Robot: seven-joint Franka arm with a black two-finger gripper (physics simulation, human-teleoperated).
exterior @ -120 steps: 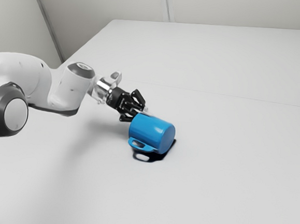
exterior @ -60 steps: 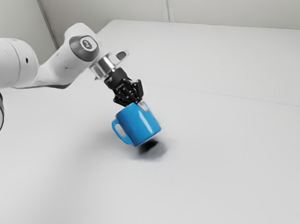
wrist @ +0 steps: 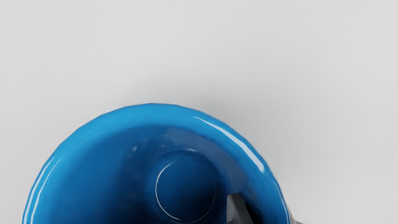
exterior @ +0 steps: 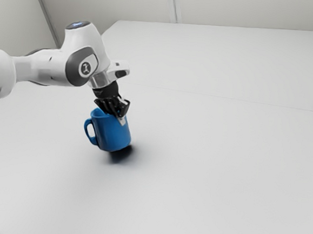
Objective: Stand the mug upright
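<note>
Exterior view: the gripper (exterior: 118,116), fingers nearly together, pinches the wall of the blue mug (exterior: 110,134) and holds it slightly tilted, handle (exterior: 86,129) toward the exterior view's left, over the table (exterior: 205,180)

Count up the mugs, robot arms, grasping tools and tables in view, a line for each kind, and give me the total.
Mugs: 1, the blue mug
Robot arms: 1, the mostly white arm
Grasping tools: 1, the black tool
Tables: 1, the pale table
Total: 4
</note>
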